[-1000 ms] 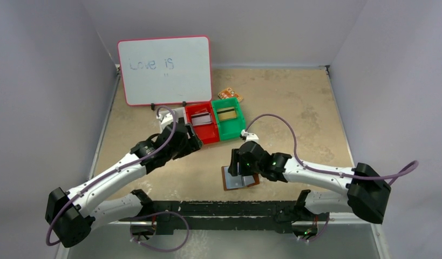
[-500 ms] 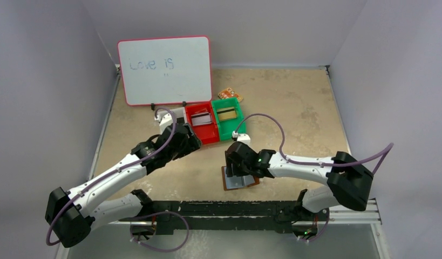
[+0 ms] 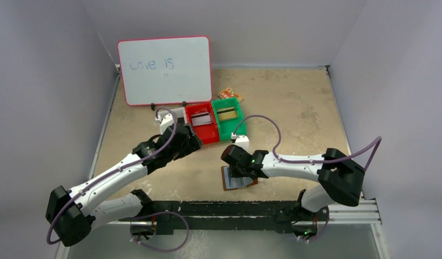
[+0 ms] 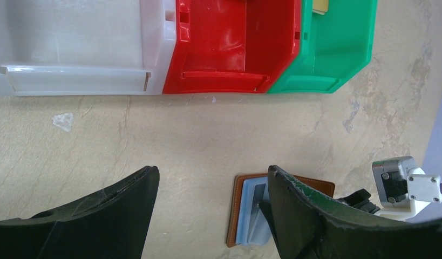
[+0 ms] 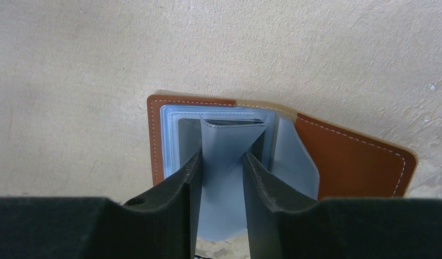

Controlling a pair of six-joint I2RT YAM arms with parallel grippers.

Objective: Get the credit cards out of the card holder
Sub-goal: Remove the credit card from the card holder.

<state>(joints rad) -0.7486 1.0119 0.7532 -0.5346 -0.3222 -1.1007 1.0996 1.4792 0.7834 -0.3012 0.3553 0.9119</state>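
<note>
- Brown leather-look card holder (image 3: 237, 182) lies open, inside up, on the tabletop (image 3: 294, 108) near the front edge; well apart from the red bin (image 3: 206, 131) and green bin (image 3: 232, 129)
- its long axis runs roughly across the tabletop, right end skewed slightly away; clear pockets on one half, bare brown flap on the other
- right gripper (image 5: 223, 156) is down on it; jaws narrowed to a slim gap, and they look to pinch one pale blue-grey pocket leaf (image 5: 229, 137); how firmly I can't tell
- a dark edge shows at the leaf's far end, maybe one of the credit cards (image 5: 229, 122); not sure
- left gripper (image 4: 213, 172) hovers near the bins; jaws wide, nothing between them
- handling, my guess: cards light, stiff, slick; pocket film floppy and will bow; holder light enough to lift with the pull
- I'd take a card by its exposed short edge, not the film; pin the brown flap with the left arm
</note>
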